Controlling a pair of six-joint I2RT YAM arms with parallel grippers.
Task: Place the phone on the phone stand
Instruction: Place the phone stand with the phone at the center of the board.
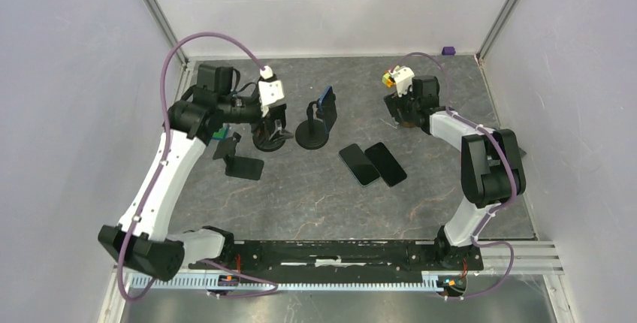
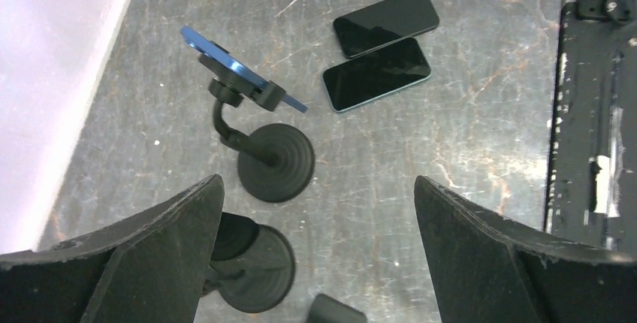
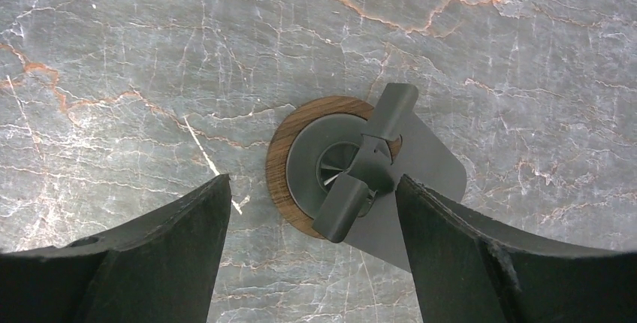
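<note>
No writing, brand or number can be read in any view. The two phones (image 2: 375,73) lying flat show only dark screens.

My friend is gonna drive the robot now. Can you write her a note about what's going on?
Left gripper: open, empty, above a black stand.
Right gripper: open, empty, above the wood-based stand.
Done: the blue phone sits on the round-based stand.
Left to do: the light-edged phone and the black phone lie flat, side by side, on the table. Neither is picked up yet.
</note>
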